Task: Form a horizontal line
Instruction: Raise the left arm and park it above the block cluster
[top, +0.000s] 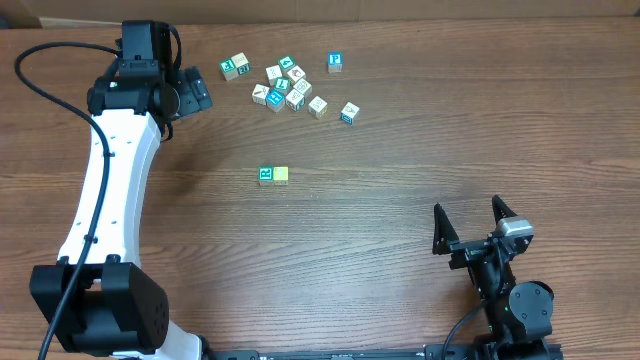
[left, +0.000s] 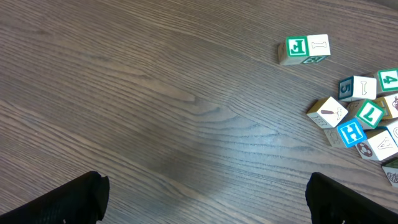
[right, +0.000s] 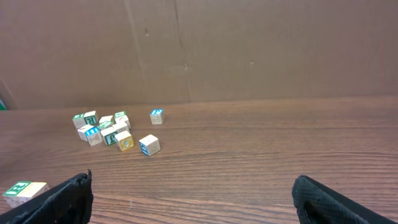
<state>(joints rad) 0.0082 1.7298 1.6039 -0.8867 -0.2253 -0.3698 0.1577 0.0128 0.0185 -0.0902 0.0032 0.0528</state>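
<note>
The left claw (top: 200, 92) is hovering over the far left part of the tabletop (top: 420, 150), its two fingers spread fully wide and gripping nothing; in the left wrist view the fingers (left: 68, 202) are showing only at the bottom corners, with bare wood lying between them. The right claw (top: 470, 215) is hovering high near the front right of the tabletop, also standing wide open and empty, and pointing toward the far side. Near the middle of the tabletop a teal-lettered cube (top: 266, 175) is lying with a yellow cube (top: 281, 175) touching its right side, the two making a short row running left to right; both claws are staying well apart from it. In the right wrist view this row is appearing at the bottom left, just beside that claw's left finger. Along the far side a heap of cubes (top: 288, 88) is lying bunched together, with a pair of cubes (top: 235, 67) touching each other just left of it, near the left claw. A blue-marked cube (top: 335, 62) is sitting alone to the right of the heap, and another loose cube (top: 349, 112) is resting apart on the heap's near right side. A cardboard wall (right: 249, 50) is standing behind the tabletop
</note>
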